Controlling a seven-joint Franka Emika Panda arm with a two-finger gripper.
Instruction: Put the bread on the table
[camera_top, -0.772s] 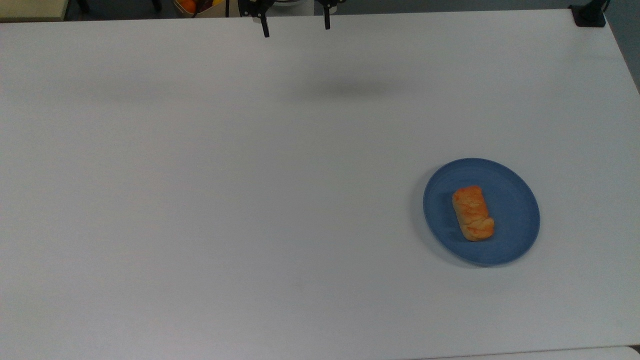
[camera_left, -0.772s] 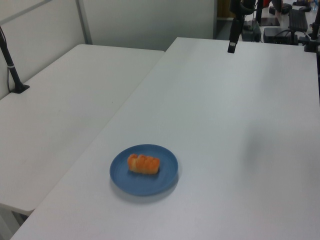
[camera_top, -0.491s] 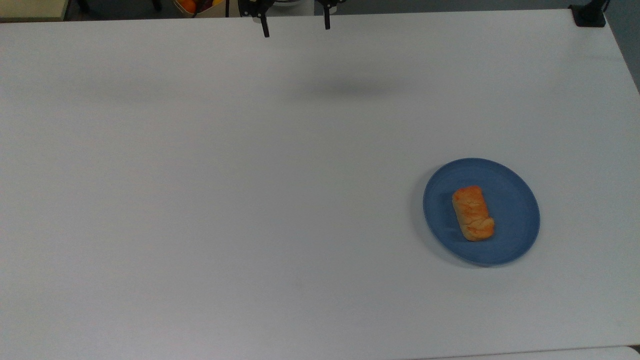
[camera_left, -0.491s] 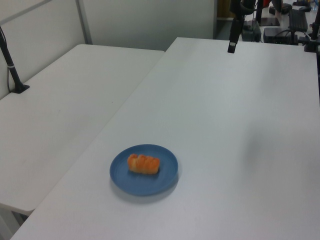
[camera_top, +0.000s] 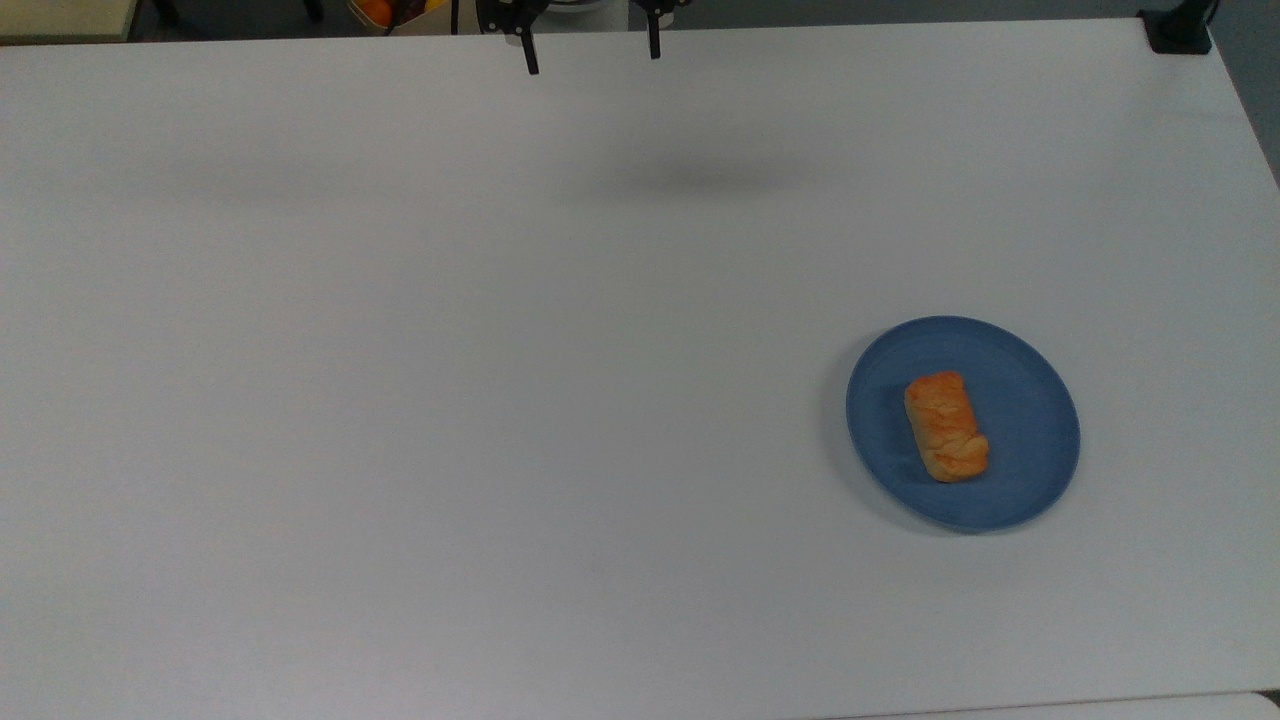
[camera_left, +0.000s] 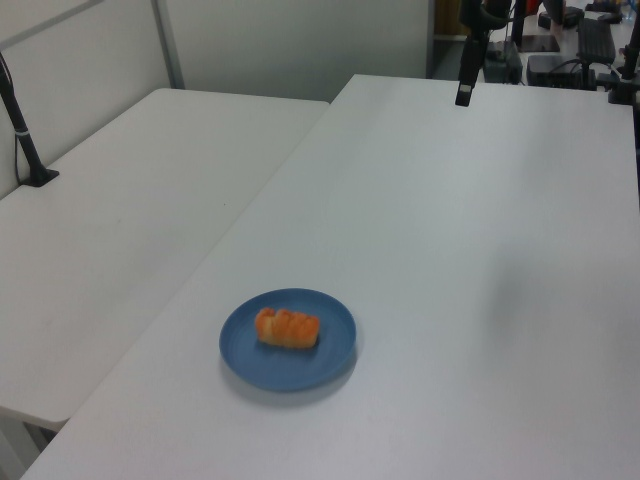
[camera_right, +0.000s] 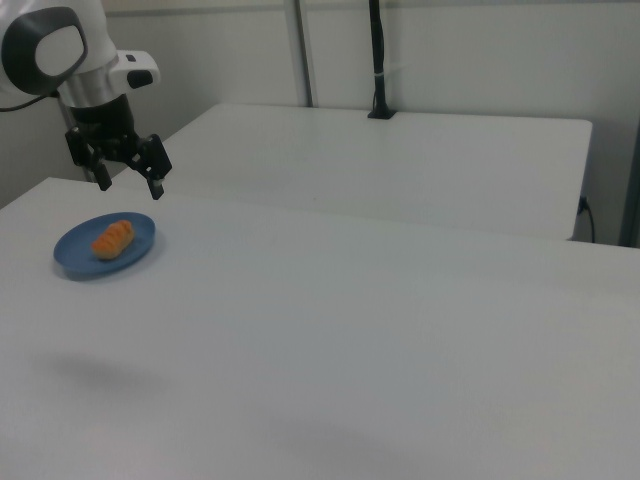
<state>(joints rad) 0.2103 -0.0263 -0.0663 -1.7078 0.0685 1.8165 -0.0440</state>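
White and matte, the bench (camera_top: 420, 380) took up nearly the whole top view, and a second white table (camera_left: 130, 210) stood against its edge at the left view's left. Near the top view's right, toward its lower side, a round blue plate (camera_top: 1040, 460) rested on the bench, and the bread (camera_top: 946, 426) lay on the plate a little off its middle, long axis running roughly up and down the top view. In the left view the bread's ridged orange crust could be made out; in the right view the bread (camera_right: 113, 239) was a small orange shape on the plate (camera_right: 75, 262) at the right view's far left.

The gripper (camera_top: 590, 55) hung at the top view's upper edge, well apart from the plate. Its two dark fingers (camera_top: 530, 55) stood wide apart with nothing between them, and everything above them was cut off by the frame. In the right view the gripper (camera_right: 128, 180) hung in the air under the arm's white wrist, and the arm was cropped at the upper left corner. In the left view one finger (camera_left: 464, 85) showed at the upper edge, the hand above it cut off.

A black post clamped at a table edge stood at the left view's left (camera_left: 22, 130), its top cut off. Dark clutter beyond the bench's far end in the left view was too indistinct to name.
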